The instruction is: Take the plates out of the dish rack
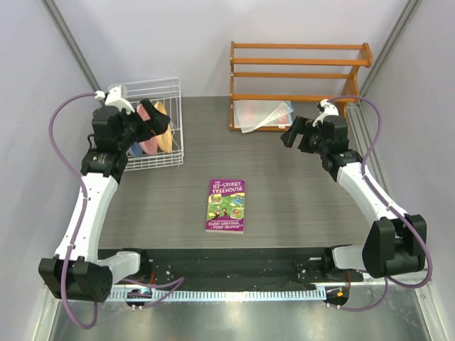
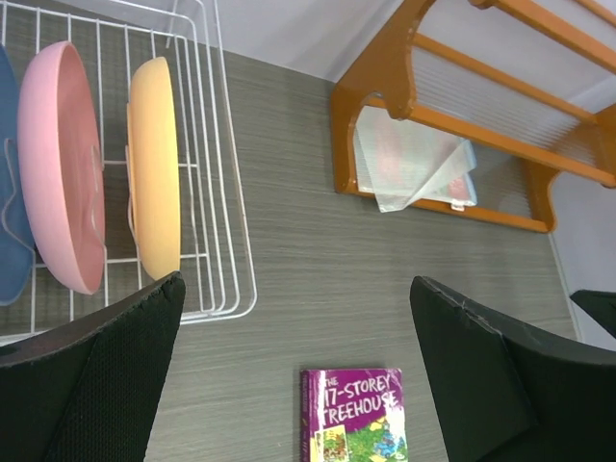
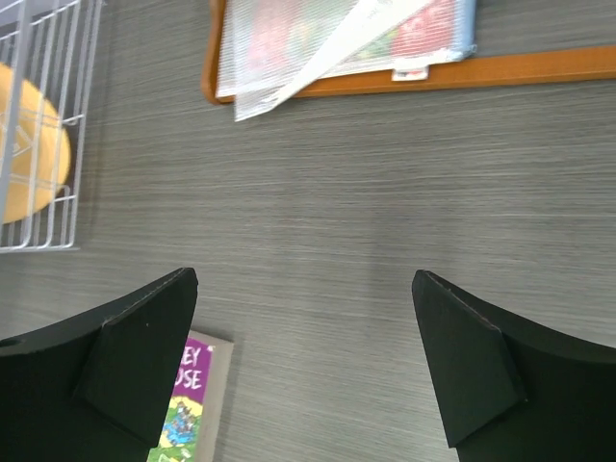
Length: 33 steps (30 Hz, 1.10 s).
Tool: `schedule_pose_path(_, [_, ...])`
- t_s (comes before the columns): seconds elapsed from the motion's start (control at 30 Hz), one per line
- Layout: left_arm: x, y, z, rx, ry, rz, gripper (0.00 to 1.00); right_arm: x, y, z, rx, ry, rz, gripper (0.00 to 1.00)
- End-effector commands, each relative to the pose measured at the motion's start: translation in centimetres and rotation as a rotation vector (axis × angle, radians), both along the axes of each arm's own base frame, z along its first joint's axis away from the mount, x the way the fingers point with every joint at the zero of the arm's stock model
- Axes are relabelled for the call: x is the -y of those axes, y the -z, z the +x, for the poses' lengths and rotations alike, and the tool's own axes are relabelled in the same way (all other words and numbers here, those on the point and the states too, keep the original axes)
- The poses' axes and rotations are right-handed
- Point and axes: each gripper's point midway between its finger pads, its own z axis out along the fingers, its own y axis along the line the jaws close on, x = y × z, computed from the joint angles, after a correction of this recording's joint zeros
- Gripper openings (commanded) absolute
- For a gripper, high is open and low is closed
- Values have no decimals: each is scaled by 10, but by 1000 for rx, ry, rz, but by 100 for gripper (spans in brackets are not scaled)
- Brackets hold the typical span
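The plates [image 2: 63,164] are stood on edge in the dish rack [image 2: 226,192], probably so a rim can be pinched. The left gripper [image 2: 296,284] is held spread and empty beside them; the right gripper [image 3: 303,279], also spread and empty, is held well apart.

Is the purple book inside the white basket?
No, the purple book lies flat on the table, apart from the white wire rack.
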Motion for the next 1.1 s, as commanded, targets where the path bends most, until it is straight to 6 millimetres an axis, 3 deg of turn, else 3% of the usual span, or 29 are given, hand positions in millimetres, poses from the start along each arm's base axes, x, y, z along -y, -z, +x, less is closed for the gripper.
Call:
schedule_pose_path(0.0, [-3, -18, 15, 41, -13, 69, 100, 27, -24, 8, 66, 116, -102, 100])
schedule_pose_path(0.17, [9, -3, 32, -1, 65, 124, 99, 49, -16, 10, 47, 215, -178, 100])
schedule_pose_path(0.2, [14, 0, 35, -1, 69, 137, 99, 47, -15, 11, 46, 204, -179, 100])
schedule_pose_path(0.23, [4, 1, 43, 2, -9, 171, 99, 47, -16, 12, 47, 203, -180, 100])
schedule_pose_path(0.37, [14, 23, 67, -40, -46, 242, 100, 44, -11, 15, 36, 190, -169, 100])
schedule_pose_path(0.43, [10, 23, 79, -42, -108, 303, 99, 42, -9, 15, 32, 183, -166, 100])
schedule_pose_path(0.47, [18, 39, 86, -78, -105, 338, 100, 41, -9, 15, 30, 178, -165, 100])
schedule_pose_path(0.5, [19, 32, 91, -65, -121, 362, 99, 40, -8, 15, 30, 175, -162, 99])
schedule_pose_path(0.6, [15, 43, 104, -99, -187, 424, 97, 41, -5, 14, 23, 178, -159, 97])
schedule_pose_path(0.77, [-11, 53, 111, -131, -370, 528, 94, 41, 1, 11, 11, 180, -164, 96])
schedule_pose_path(1.07, [-25, 65, 111, -153, -462, 589, 84, 41, 13, 14, -16, 180, -164, 93])
